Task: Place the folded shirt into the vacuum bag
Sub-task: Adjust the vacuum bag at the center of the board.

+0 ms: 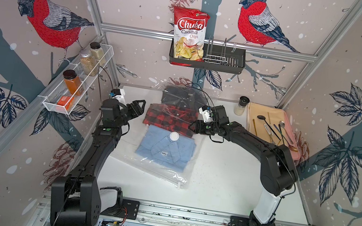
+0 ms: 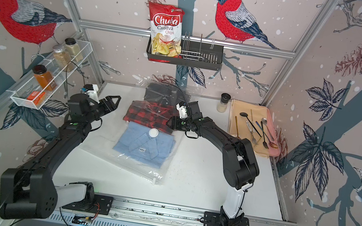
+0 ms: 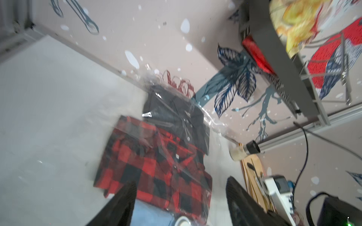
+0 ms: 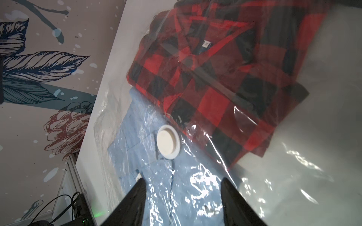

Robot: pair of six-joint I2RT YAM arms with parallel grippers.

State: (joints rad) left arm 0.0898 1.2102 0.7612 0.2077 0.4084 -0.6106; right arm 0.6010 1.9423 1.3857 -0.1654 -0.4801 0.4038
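The vacuum bag lies mid-table, clear and crinkly, with its round white valve on top and a slider clip at its near edge. Under the plastic lie a folded blue shirt, a folded red-and-black plaid shirt and, farthest back, a black shirt. My left gripper hovers open just left of the plaid shirt, holding nothing. At the plaid shirt's right edge my right gripper is open above the plastic.
A jar and a pink tray of cutlery sit at the back right. A wire shelf with spice jars hangs on the left wall. A black rack holding a chip bag hangs on the back wall.
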